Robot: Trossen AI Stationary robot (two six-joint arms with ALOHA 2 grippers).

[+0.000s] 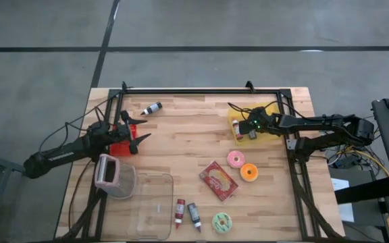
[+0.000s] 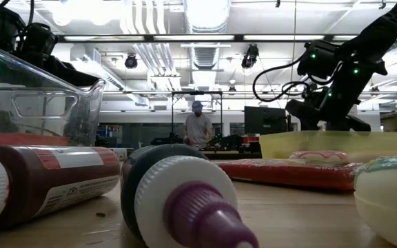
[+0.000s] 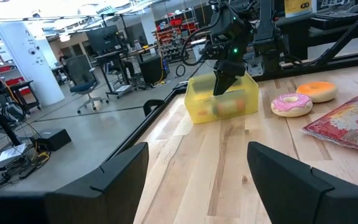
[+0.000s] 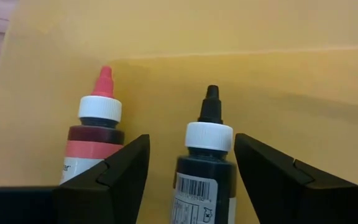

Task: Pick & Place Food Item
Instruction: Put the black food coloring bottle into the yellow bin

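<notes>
Yellow bin (image 1: 256, 125) at the table's far right holds 2 bottles; the dark bottle (image 4: 208, 165) lies between the spread right gripper (image 4: 191, 163) fingers, seemingly released there. Left gripper (image 1: 135, 132) waits open at far left.

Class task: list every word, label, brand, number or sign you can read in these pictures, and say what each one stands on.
None can be read.
Dark bottle: barcode label, print too small.
Red bottle: label cut off, unreadable.
Red packet: print blurred.
Lying bottle: label print too small.
White pillar: sign blurred.
</notes>
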